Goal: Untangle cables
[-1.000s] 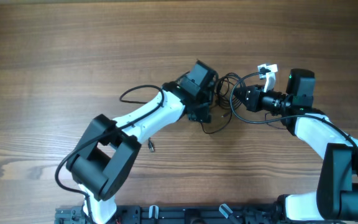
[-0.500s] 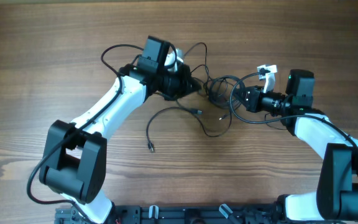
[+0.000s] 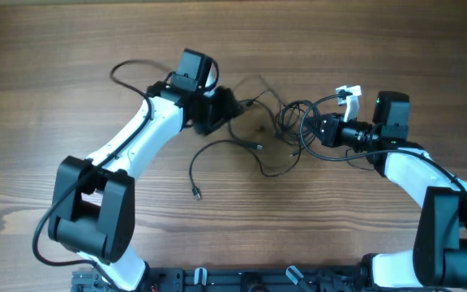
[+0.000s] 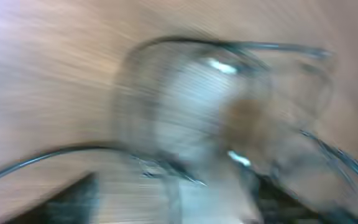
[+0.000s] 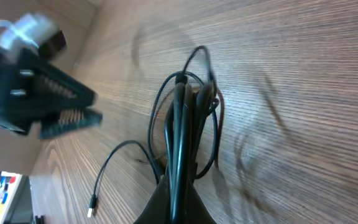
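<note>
The cables (image 3: pixel 289 122) lie as a black tangle on the wood at mid-table. My right gripper (image 3: pixel 313 130) is shut on the tangle's right side. In the right wrist view its fingers (image 5: pixel 178 182) clamp several strands of the bundle (image 5: pixel 185 118). One loose strand (image 3: pixel 217 148) curls left from the tangle and ends in a small plug (image 3: pixel 194 192), a silver-tipped plug (image 5: pixel 92 205) in the right wrist view. My left gripper (image 3: pixel 227 109) sits just left of the tangle. It stands open (image 5: pixel 95 104), with nothing between its toothed pads. The left wrist view is motion-blurred.
A white camera mount (image 3: pixel 349 91) sticks up beside the right wrist. The left arm's own thick black cable (image 3: pixel 132 69) loops out behind it. The arm bases (image 3: pixel 242 280) line the table's front edge.
My left gripper left the tangle, pulling a strand out to the left. It was shut half a second ago, and now stands open and apart from the cables. The right arm has not moved.
</note>
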You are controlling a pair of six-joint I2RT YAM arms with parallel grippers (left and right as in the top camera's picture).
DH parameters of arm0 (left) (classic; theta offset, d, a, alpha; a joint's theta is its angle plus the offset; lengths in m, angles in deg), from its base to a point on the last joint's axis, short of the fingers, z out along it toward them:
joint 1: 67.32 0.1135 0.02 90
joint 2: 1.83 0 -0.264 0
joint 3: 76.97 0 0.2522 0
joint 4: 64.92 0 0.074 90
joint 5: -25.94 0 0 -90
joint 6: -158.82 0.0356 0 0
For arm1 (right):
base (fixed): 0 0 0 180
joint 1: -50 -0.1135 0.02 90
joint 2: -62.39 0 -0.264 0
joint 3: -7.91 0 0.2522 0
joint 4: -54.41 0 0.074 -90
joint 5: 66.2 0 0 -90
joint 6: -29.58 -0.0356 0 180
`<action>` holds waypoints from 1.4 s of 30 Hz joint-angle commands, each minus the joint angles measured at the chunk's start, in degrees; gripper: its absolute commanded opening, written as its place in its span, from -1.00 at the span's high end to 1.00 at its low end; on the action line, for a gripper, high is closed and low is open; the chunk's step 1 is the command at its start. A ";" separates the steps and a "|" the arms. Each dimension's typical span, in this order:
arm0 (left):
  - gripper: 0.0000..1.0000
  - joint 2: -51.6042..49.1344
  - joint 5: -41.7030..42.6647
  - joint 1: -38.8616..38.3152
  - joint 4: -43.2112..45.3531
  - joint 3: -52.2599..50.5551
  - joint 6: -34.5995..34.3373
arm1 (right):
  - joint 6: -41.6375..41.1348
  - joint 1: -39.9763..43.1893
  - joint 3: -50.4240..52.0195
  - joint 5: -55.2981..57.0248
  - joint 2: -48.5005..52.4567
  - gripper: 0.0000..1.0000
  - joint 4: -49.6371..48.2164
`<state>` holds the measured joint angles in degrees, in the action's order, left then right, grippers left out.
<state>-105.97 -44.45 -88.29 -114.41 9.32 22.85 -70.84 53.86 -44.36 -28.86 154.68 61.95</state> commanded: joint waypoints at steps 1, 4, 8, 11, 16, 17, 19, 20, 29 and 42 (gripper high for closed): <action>-1.00 0.31 -9.73 0.00 -2.14 -0.15 -8.26 | -0.02 0.11 0.00 -5.53 0.11 0.91 -1.07; -1.00 0.31 3.78 -0.57 3.26 -0.15 6.25 | -0.35 0.13 0.00 -15.96 0.11 0.91 -7.13; -1.00 0.31 12.63 -0.68 5.18 -0.15 14.32 | -6.23 0.13 0.00 -26.97 0.11 0.92 -15.82; -0.99 0.33 14.32 -0.66 5.42 -0.15 14.36 | -5.92 0.13 0.00 -26.60 0.13 0.91 -15.80; -0.99 0.33 24.39 -0.74 5.73 -0.15 23.30 | -6.10 0.13 0.00 -22.14 0.13 0.91 -14.05; -0.98 0.33 24.44 -1.07 5.84 -0.15 23.30 | -6.12 0.13 0.00 -22.18 0.13 0.91 -14.05; -0.95 0.28 20.96 -2.84 5.86 -0.15 23.28 | -6.12 0.13 0.00 -22.18 0.13 0.91 -14.08; -0.87 0.28 16.17 -4.57 5.60 -0.15 23.19 | -6.14 0.11 0.00 -22.67 0.13 0.91 -14.05; -0.47 0.26 -14.82 -14.99 10.21 -0.15 10.54 | -6.12 0.11 0.00 -24.57 0.13 0.91 -13.88; -0.32 -0.31 -1.86 -13.68 16.65 -0.15 18.58 | -6.34 0.04 0.00 -23.89 0.13 0.91 -13.44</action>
<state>-105.97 -48.73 -99.98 -97.93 9.02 35.15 -76.89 53.86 -44.03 -51.18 154.70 48.66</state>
